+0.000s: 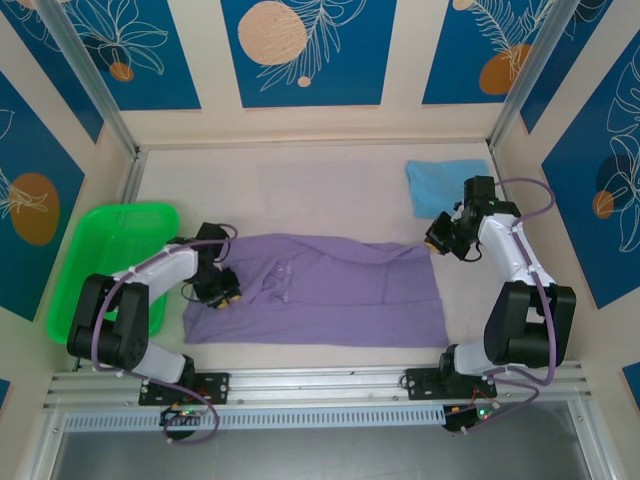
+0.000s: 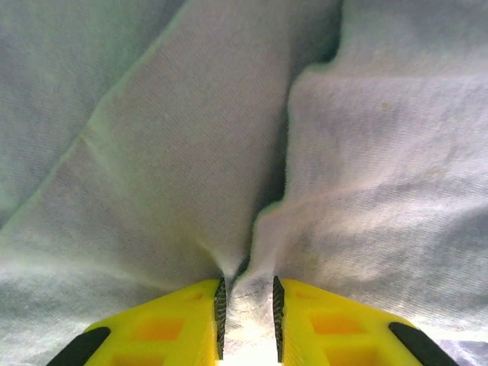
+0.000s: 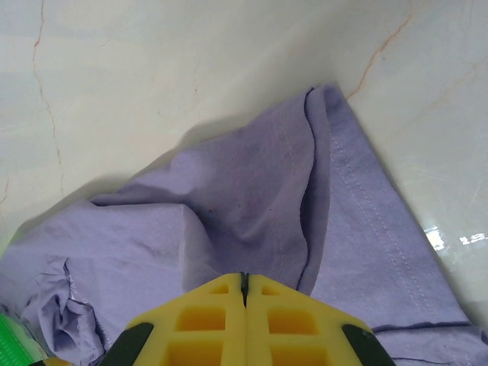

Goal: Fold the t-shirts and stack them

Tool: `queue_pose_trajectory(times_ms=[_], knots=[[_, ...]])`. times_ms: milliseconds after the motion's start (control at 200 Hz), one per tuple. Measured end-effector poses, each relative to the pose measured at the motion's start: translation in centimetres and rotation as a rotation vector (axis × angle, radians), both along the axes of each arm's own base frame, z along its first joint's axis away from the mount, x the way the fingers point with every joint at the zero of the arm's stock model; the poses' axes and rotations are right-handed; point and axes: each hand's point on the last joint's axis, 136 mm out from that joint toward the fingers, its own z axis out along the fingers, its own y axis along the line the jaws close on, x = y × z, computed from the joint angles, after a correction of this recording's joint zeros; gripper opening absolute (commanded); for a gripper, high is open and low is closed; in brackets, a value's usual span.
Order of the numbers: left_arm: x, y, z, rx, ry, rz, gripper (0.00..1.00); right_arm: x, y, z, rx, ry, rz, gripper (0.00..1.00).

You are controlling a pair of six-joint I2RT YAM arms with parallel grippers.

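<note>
Where the pale, faintly veined table point(image 1: 300, 190) meets the walls, blue panels point(image 1: 305, 45) with leaf outlines and orange discs enclose it on three sides. A bright green tray point(image 1: 110, 250) sits at the left edge. The lavender t-shirt point(image 1: 330, 290) lies spread across the near centre, and the sky-blue t-shirt point(image 1: 445, 185) rests as a folded rectangle at the far right, apart from it.

The left arm folds low, placing the left gripper point(image 1: 222, 292) on the shirt's left end; its jaws are still part open around a gathered pleat of lavender cloth. The right arm reaches forward, with the right gripper point(image 1: 440, 240) at the shirt's far right corner, jaws pressed together on a raised ridge of the same shirt.
</note>
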Motion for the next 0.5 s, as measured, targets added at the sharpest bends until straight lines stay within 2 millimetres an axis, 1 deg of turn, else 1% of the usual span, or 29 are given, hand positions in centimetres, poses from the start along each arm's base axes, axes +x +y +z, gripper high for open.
queue_pose_trajectory(times_ms=[125,215,500], knots=[[0.1,-0.06,0.23,0.0,-0.002,-0.008,0.18,0.01,0.0,-0.15,0.001,0.005,0.0,0.0],[-0.06,-0.13,0.2,0.001,0.004,-0.012,0.16,0.02,0.0,-0.17,0.001,0.005,0.0,0.0],[-0.2,-0.32,0.15,0.003,0.01,-0.022,0.0,0.04,-0.01,-0.49,0.002,0.016,0.0,0.0]])
